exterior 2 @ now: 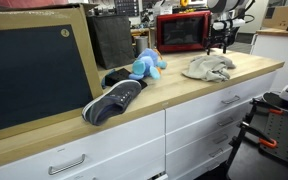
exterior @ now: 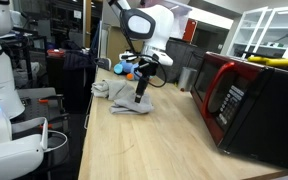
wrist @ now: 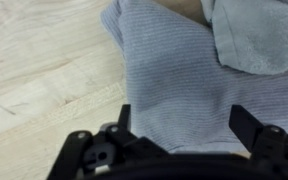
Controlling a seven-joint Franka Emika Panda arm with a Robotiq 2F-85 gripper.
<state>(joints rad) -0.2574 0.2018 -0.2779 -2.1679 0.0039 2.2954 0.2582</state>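
A crumpled grey cloth (exterior: 134,103) lies on the wooden counter (exterior: 154,140); in an exterior view it shows as a pale heap (exterior 2: 209,68). My gripper (exterior: 141,93) hangs straight above it, fingers pointing down, close over the fabric. In the wrist view the ribbed grey cloth (wrist: 184,75) fills most of the picture, and my gripper (wrist: 184,120) stands open, its two dark fingertips (wrist: 242,122) wide apart with only cloth showing between them. Whether the fingertips touch the cloth I cannot tell.
A red microwave (exterior: 246,100) stands on the counter beside the cloth. A blue plush toy (exterior 2: 146,65) and a dark shoe (exterior 2: 114,100) lie further along the counter. A large box with a dark front stands beside them. Drawers (exterior 2: 194,120) run under the counter.
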